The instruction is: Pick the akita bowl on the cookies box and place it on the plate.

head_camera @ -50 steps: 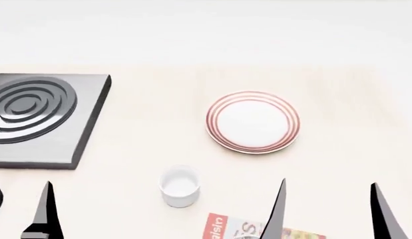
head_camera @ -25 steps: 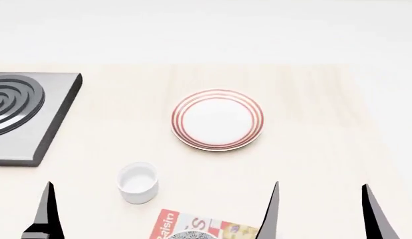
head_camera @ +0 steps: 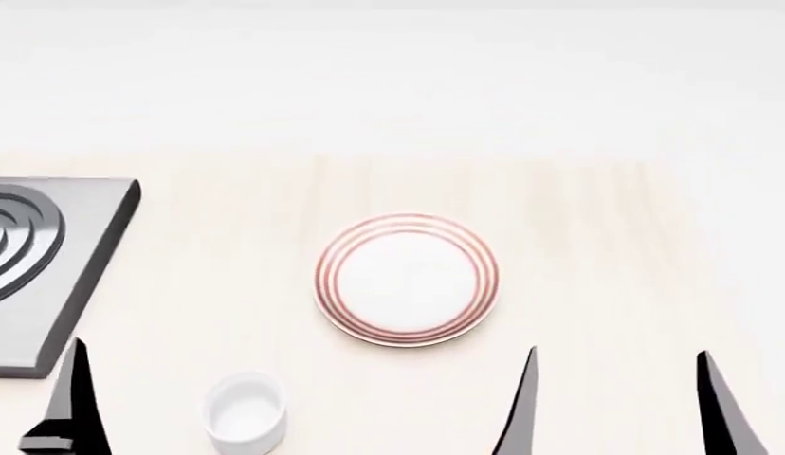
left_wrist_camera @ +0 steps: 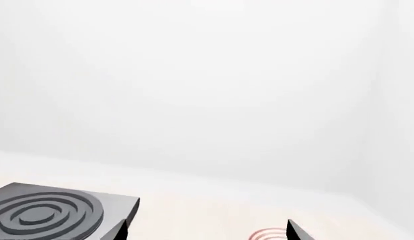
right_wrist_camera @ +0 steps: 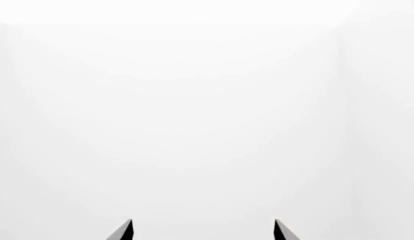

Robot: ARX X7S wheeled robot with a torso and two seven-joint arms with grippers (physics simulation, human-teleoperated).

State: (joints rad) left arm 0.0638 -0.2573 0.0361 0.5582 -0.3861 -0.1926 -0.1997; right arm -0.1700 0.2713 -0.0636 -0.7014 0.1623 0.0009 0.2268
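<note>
Head view: the plate lies bare near the middle of the pale desk. A small white cup stands nearer the robot, apart from the plate and to its left. The dark stove slab with raised rings sits at the left edge. The right gripper shows two dark tips set wide apart, nothing between them. Of the left gripper only one tip shows. The akita bowl and cookies box are out of frame.

Left wrist view: the stove slab and a sliver of the plate's red rings show; the jaws stand apart, empty.

Right wrist view: two separated tips against blank white.
</note>
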